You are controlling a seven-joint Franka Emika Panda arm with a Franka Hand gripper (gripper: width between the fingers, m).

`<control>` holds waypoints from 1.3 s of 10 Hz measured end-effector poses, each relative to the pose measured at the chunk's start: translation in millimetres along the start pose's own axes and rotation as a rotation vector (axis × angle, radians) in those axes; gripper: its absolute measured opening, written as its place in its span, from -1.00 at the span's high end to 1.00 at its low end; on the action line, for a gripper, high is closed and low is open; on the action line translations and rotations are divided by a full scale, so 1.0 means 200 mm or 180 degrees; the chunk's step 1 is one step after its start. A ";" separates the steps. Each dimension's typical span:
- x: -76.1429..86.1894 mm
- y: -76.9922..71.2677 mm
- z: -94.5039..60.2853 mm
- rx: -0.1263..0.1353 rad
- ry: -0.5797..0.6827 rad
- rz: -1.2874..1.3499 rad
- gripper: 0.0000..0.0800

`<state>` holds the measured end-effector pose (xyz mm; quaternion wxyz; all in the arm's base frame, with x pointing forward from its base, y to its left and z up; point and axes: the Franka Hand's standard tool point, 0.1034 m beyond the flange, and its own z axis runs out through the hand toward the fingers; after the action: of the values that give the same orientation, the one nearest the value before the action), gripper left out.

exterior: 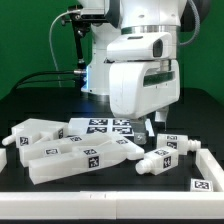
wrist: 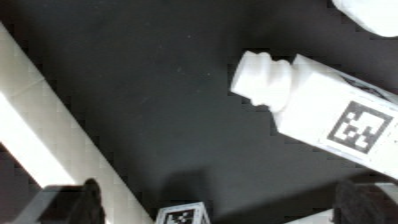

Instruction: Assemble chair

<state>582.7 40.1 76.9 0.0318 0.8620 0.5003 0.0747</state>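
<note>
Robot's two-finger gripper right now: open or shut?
Open. In the wrist view, the black two-finger gripper has its fingertips far apart, gripping nothing; the white peg-ended plastic chair piece lies clear of them.

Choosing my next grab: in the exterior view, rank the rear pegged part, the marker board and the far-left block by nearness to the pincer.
1. rear pegged part, just below the pincer, on the exterior view's right.
2. marker board, in the middle.
3. far-left block, at the exterior view's left edge.

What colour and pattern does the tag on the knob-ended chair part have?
A black-and-white blocky square tag on the white chair part; clearest in the wrist view.
</note>
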 end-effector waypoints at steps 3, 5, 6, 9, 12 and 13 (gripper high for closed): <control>0.00 0.01 0.00 -0.0017 0.0013 -0.0006 -0.62; 0.02 0.00 0.00 -0.0016 0.0018 0.0165 -0.62; 0.07 -0.03 -0.01 -0.0013 0.0027 0.0502 -0.62; 0.11 -0.04 -0.02 0.0053 -0.0055 0.0882 -0.62; 0.11 -0.05 -0.02 0.0056 -0.0057 0.0878 -0.62; 0.11 -0.05 -0.02 0.0053 -0.0064 0.1080 -0.62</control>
<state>585.0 63.6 82.0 0.0167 0.9351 0.3478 0.0662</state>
